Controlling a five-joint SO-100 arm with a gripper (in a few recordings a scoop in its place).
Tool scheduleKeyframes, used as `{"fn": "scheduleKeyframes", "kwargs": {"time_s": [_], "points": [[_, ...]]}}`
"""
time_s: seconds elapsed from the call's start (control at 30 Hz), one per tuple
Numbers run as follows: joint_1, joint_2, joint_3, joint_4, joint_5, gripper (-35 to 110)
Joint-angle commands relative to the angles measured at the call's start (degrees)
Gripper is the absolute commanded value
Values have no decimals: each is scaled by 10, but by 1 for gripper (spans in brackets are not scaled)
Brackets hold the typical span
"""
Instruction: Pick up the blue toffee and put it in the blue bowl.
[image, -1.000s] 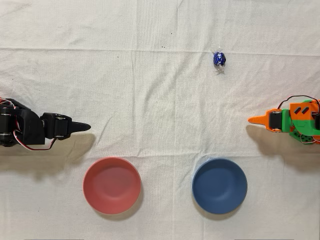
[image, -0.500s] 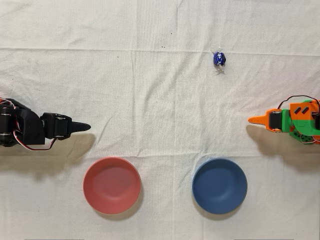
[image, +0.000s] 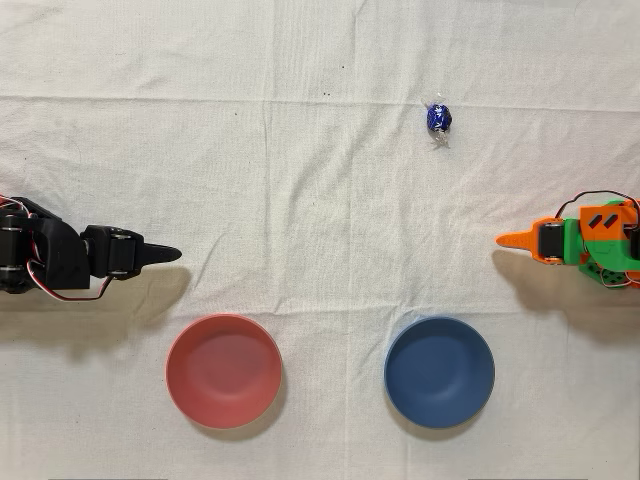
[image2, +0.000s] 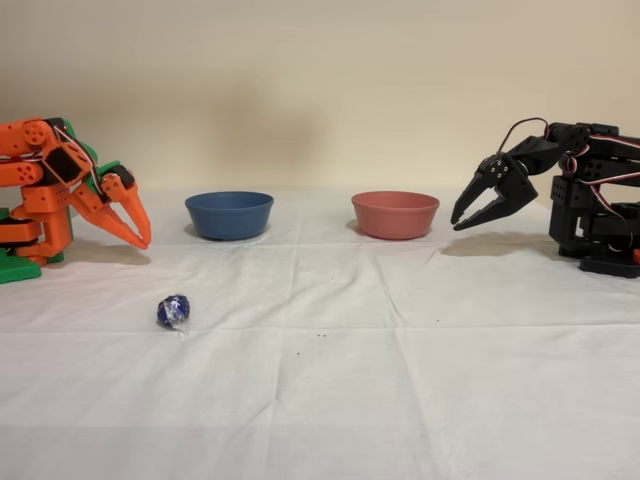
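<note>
Orange gripper (image2: 138, 232) folded low at its base, jaws nearly together, holding nothing. Toffee (image: 438, 119) lies loose on cloth (image: 300, 180), well apart from the blue bowl (image: 439, 372); reach not yet begun, likely parked pose

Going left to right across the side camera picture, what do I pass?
Orange arm's tool → blue toffee → blue bowl → red-pink bowl → idle black arm.
</note>
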Motion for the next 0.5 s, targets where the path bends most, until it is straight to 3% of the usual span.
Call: {"fn": "scheduleKeyframes", "kwargs": {"time_s": [0.0,0.47], "points": [[-7,3,-9,1,-5,0],[4,3,-9,1,0,0]]}}
